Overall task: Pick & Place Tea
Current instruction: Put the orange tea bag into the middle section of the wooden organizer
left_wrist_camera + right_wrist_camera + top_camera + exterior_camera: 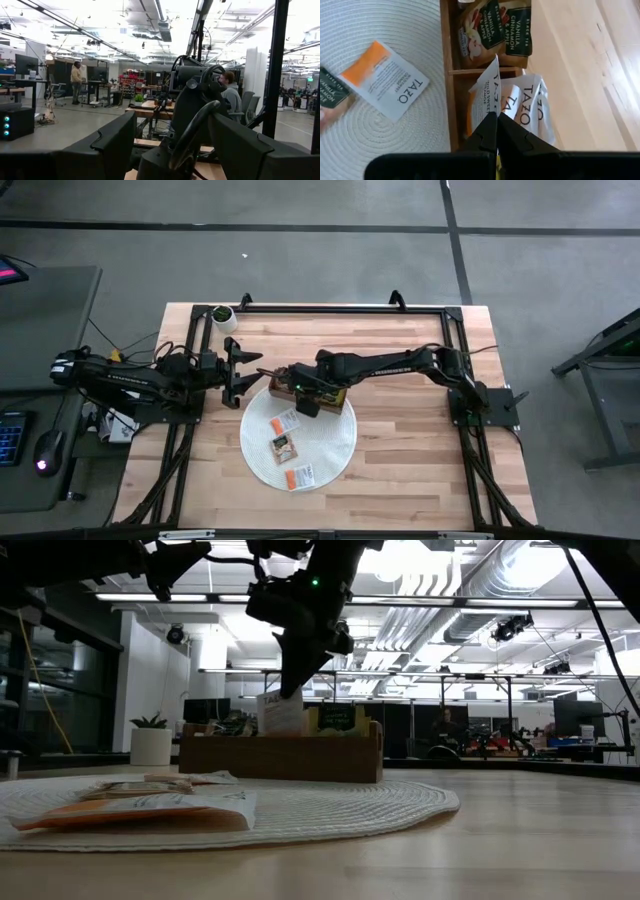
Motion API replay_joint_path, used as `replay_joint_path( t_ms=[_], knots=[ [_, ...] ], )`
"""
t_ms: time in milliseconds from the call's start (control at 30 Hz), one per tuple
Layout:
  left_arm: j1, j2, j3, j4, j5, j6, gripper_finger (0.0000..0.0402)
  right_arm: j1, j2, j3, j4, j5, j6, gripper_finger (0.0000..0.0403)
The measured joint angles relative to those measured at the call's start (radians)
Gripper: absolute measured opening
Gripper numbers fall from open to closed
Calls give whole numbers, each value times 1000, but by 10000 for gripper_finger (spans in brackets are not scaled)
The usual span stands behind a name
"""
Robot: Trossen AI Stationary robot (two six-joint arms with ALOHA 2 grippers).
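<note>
My right gripper [300,394] hangs over the brown wooden tray [338,406], which sits on the far edge of the round white mat [320,455]. It is shut on a white tea packet [488,87]. More white packets [527,107] fill the compartment below, and dark vanilla packets [495,30] fill the one beside it. Three packets lie flat on the mat [285,421] [285,445] [298,476]. My left gripper [236,370] waits open above the table, left of the tray. My right gripper pinches the white tea packet by its upper edge [491,107] between both fingers, coming from above and pointing down. The packet stands upright below the fingers [281,710], and its lower end is down inside the tray behind the near wall [280,755].
A small white pot with a green plant [222,315] stands near the table's far left corner. A black frame [330,307] runs along the far edge. Bare wood lies right of the mat [420,450]. People [230,92] show in the room beyond.
</note>
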Motion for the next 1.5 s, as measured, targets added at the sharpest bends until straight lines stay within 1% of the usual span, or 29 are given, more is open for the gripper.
replay_joint_path(
  t_ms=[200, 533, 733, 900, 967, 1033, 1233, 1333, 1400, 1500],
  knots=[
    [0, 0, 0, 0, 0, 0, 248, 1, 0, 0, 2, -36, -13, 0],
    [0, 0, 0, 4, 0, -1, 248, 0, 32, 0, 10, -160, -37, 0],
    [0, 0, 0, 3, 0, -1, 248, 1, 41, -1, 6, -120, -17, 0],
    [0, 0, 0, 1, 0, -1, 248, 0, 41, -1, -12, -126, -18, 4],
    [0, 0, 0, 0, 0, 0, 248, 0, 41, -1, -32, -128, -18, 15],
    [0, 0, 0, 0, 0, 0, 248, 1, 38, -1, -47, -129, -18, 35],
    [0, 0, 0, -25, 0, 0, 248, -8, 8, -1, -64, -129, -18, 119],
    [0, 0, 1, -62, 9, -18, 248, -20, -20, -1, -75, -124, -18, 150],
    [0, -1, 1, -106, 40, -49, 248, -25, -46, -1, -75, -111, -13, 163],
    [0, 1, 1, -216, 96, -99, 248, -30, -94, 0, -59, -103, -5, 170]
  ],
)
